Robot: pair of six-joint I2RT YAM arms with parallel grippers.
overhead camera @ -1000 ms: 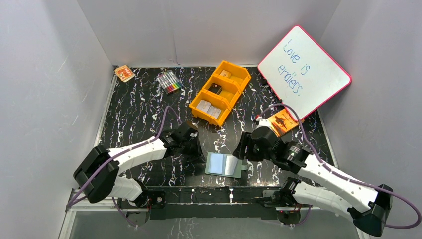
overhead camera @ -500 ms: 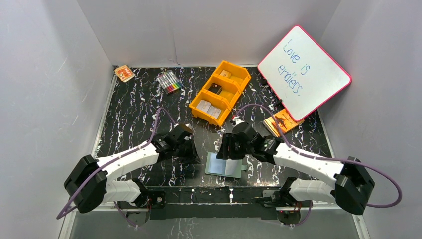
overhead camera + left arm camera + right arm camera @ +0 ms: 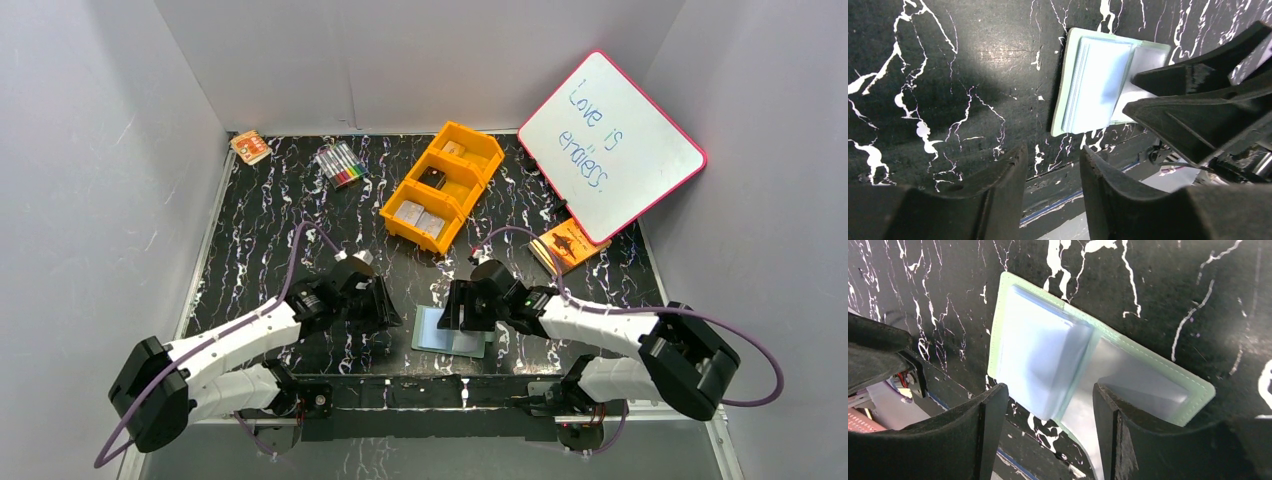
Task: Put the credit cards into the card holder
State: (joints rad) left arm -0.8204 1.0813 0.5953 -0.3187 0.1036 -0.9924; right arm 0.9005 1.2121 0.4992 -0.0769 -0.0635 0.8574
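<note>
The card holder lies open near the table's front edge, pale blue-grey inner side up with its clear pockets showing. It also shows in the left wrist view and the right wrist view. My right gripper is open and empty, low over the holder, one finger above its middle fold. My left gripper is open and empty, above the table just left of the holder. The credit cards lie in the orange tray's near compartment.
The orange tray stands at mid-back with a small black item in its middle compartment. A whiteboard leans at the back right, an orange booklet below it. Markers and a small box lie at the back left.
My right gripper has moved left and now hangs over the open card holder. My left arm has moved a little to the left. The holder has not moved.
</note>
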